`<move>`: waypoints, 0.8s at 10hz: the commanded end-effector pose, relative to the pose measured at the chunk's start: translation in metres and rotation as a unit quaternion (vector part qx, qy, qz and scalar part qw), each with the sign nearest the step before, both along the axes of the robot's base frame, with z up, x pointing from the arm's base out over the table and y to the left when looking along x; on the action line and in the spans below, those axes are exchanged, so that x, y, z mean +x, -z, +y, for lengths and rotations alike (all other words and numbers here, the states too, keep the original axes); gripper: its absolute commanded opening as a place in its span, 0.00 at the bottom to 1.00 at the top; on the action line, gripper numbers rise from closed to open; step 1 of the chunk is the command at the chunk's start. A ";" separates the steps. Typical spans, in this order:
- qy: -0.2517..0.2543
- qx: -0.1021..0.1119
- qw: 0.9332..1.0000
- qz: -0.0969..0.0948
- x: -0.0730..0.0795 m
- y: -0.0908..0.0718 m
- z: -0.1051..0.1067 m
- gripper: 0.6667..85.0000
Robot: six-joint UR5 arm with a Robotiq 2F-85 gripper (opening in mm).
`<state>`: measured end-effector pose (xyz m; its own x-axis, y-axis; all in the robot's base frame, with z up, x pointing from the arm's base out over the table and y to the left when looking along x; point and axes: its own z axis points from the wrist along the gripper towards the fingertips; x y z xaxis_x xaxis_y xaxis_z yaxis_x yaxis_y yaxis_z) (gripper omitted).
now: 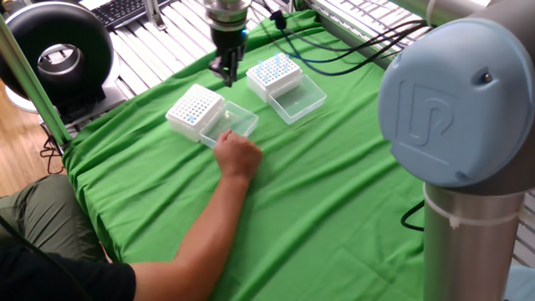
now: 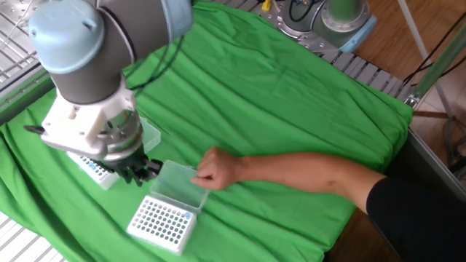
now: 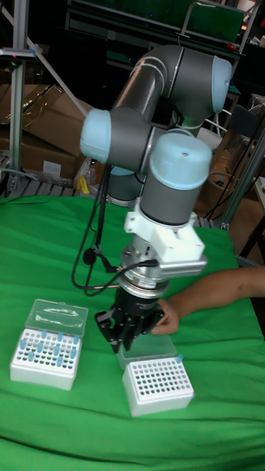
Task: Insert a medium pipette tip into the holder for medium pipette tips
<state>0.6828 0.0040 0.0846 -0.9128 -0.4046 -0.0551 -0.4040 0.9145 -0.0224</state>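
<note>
In one fixed view, the gripper (image 1: 227, 73) hangs above the green cloth (image 1: 334, 184), between two white racks. The left rack (image 1: 195, 111) has almost empty holes, and its clear lid (image 1: 230, 125) lies open toward the person. The right rack (image 1: 273, 74) carries blue tips. The fingers look close together, pointing down; I cannot tell if a tip is between them. A hand (image 1: 236, 155) rests at the lid edge, having just shifted the left rack away from the other one.

In the other fixed view, the gripper (image 2: 140, 172) is just beside the open lid (image 2: 177, 185), and the empty rack (image 2: 162, 223) stands nearer to the camera. The hand (image 2: 218, 168) touches the far side of the lid. The blue-tip rack (image 2: 93, 168) is mostly hidden behind the wrist. Which rack is the medium one I cannot say surely; the blue-tip one seems the target, since the gripper moves toward it.

In the tall fixed view, the gripper (image 3: 131, 333) is low, right behind the empty rack (image 3: 157, 384) and not over its holes. The blue-tip rack (image 3: 44, 358) sits well apart to the side. The finger gap is dark and narrow; a held tip is not visible
</note>
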 end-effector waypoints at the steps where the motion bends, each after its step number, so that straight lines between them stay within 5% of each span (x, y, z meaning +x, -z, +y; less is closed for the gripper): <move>1: -0.002 -0.006 1.000 0.002 -0.012 0.007 -0.031 0.30; 5: -0.006 -0.004 1.000 0.010 -0.032 0.009 -0.059 0.36; 8: -0.014 -0.011 1.000 0.007 -0.033 0.012 -0.068 0.37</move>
